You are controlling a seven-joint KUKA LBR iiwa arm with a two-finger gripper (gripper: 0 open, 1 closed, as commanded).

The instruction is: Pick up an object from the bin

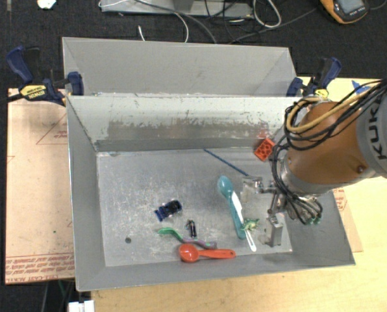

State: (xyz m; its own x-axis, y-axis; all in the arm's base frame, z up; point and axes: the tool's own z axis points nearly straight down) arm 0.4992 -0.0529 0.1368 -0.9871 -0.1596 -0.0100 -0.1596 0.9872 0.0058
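We see the grey bin (135, 181) with the arm (323, 148) reaching in over its right side. The gripper (273, 231) is low at the front right of the floor; we cannot tell whether it is parted or closed. Just left of it lies a teal spoon (234, 208). Its long axis runs front to back, with the bowl toward the back wall and the handle end toward the front. An orange spoon (203, 253) lies crosswise near the front, with its bowl to the left. A small blue-and-black piece (169, 209) sits further left.
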